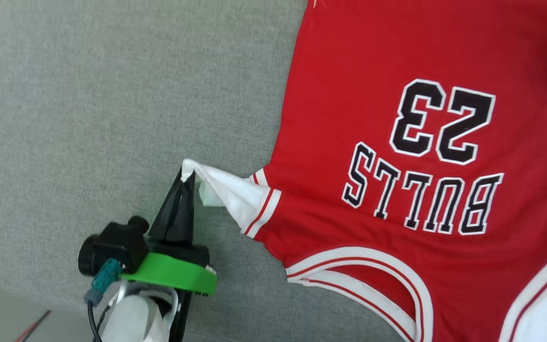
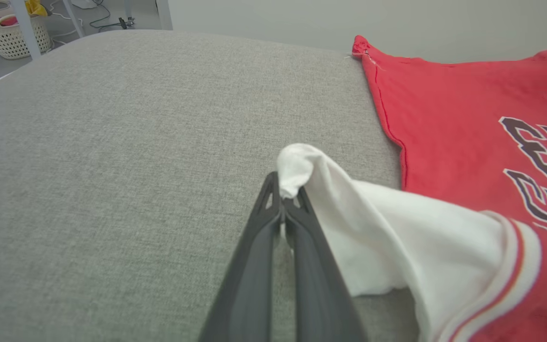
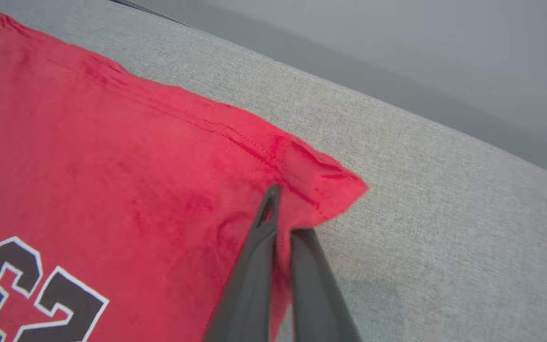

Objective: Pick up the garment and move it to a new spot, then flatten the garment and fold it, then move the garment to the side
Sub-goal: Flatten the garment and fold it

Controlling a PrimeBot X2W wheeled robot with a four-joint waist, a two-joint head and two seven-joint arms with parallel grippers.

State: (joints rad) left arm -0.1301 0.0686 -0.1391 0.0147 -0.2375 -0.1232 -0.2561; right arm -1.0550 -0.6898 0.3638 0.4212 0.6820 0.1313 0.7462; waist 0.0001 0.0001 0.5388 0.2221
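Firmly, left jaws, pointing forward, pinch the garment's sleeve tip; right jaws clamp its hem corner.

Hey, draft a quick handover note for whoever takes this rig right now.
Left tool: shut on the white sleeve tip, held up off the grey cushion.
Right tool: shut on a red hem corner.
Jersey: spread print-up on the cushion, mostly flat.
Done: laid out. Left: smooth the sleeve, fold, move it aside.
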